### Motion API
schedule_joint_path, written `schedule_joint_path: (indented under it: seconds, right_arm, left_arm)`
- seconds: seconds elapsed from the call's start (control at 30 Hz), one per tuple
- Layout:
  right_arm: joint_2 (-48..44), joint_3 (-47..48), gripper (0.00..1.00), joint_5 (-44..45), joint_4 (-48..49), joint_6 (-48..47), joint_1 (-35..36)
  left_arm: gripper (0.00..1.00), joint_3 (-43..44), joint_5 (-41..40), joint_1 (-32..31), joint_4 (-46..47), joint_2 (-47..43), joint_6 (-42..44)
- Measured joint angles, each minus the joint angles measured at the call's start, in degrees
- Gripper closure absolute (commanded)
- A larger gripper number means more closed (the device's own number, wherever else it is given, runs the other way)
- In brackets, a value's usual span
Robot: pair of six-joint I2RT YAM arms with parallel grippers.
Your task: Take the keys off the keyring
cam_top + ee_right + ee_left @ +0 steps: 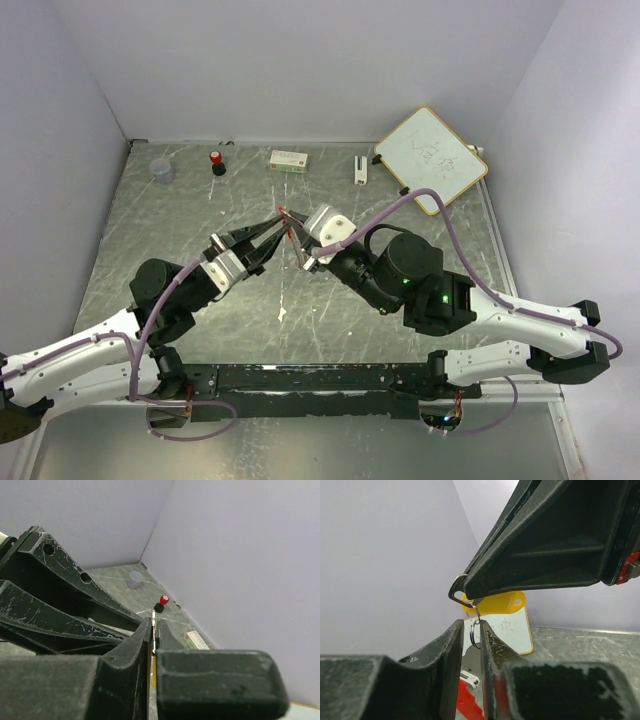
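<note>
High rear overhead, two close opposed wrist views over the table (150, 225)

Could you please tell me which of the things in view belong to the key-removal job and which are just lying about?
Part of the job:
- keyring, between the left gripper's open fingertips
- yellow key, held by the right gripper
- red key

Just lying about:
- whiteboard
- red-capped bottle
- clear cup
- small box
</note>
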Motion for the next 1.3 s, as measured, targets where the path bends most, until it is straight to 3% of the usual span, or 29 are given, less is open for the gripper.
schedule_joint_path:
  seconds: [0.17, 0.9, 1.3]
  right_arm:
    - [-0.2, 0.0, 1.0, 0.0, 0.0, 0.0, 0.0]
    - [-0.6, -0.5, 1.0, -0.1, 0.5, 0.0, 0.0]
    - [-0.6, -0.5, 1.0, -0.6, 0.4, 0.2, 0.0]
  left_arm:
    - [0.66, -0.3, 0.0, 0.0, 0.0, -0.8, 0.0]
    - [0.78, -0.7, -0.1, 0.0, -1.6, -1.2, 0.0]
    - [0.67, -1.6, -0.7, 0.0, 0.3, -0.5, 0.1]
